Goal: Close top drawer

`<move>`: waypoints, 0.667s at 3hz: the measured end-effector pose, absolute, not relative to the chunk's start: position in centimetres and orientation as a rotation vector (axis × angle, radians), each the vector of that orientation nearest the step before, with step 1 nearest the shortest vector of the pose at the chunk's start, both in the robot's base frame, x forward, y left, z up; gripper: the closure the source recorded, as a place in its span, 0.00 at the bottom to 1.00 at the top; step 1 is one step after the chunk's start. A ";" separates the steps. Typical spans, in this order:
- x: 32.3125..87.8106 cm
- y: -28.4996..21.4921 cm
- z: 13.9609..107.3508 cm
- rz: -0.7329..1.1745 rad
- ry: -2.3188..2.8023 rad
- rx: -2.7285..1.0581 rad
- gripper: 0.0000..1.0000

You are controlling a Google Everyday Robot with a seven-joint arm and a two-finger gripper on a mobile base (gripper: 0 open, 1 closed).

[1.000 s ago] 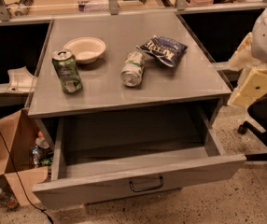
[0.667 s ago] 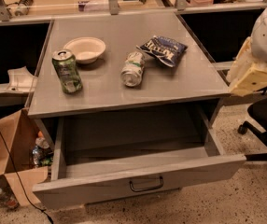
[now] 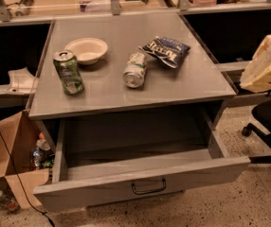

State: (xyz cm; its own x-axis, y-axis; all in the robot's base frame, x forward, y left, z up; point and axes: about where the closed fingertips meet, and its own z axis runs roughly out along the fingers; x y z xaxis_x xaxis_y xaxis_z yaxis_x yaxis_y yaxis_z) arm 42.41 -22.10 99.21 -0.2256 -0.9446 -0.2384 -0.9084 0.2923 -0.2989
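The top drawer (image 3: 145,186) of the grey cabinet is pulled wide open toward me. Its inside looks empty, and its plain front carries a small black loop handle (image 3: 149,188). No lower drawers show. My gripper (image 3: 264,71) shows as a cream-coloured shape at the right edge. It hangs beside the cabinet's right side a good way higher than the tabletop, well above and to the right of the drawer front, touching nothing.
On the cabinet top (image 3: 183,86) stand a green can (image 3: 68,72), a white bowl (image 3: 86,49), a can lying on its side (image 3: 135,70) and a blue chip bag (image 3: 166,50). A cardboard box (image 3: 12,150) sits at the left, a black office chair (image 3: 268,122) at the right.
The gripper has risen a little and drifted slightly right beside the cabinet. The drawer stays open as before.
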 end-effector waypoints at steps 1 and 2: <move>40.6 -22.9 98.4 -0.148 2.215 -1.644 1.00; 38.4 -24.9 93.4 -0.124 2.313 -1.613 1.00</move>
State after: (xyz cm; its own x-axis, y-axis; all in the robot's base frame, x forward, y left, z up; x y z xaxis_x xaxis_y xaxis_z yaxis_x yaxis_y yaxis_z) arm 38.37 -24.89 93.45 -0.3128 -0.9267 -0.2084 -0.8990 0.3597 -0.2499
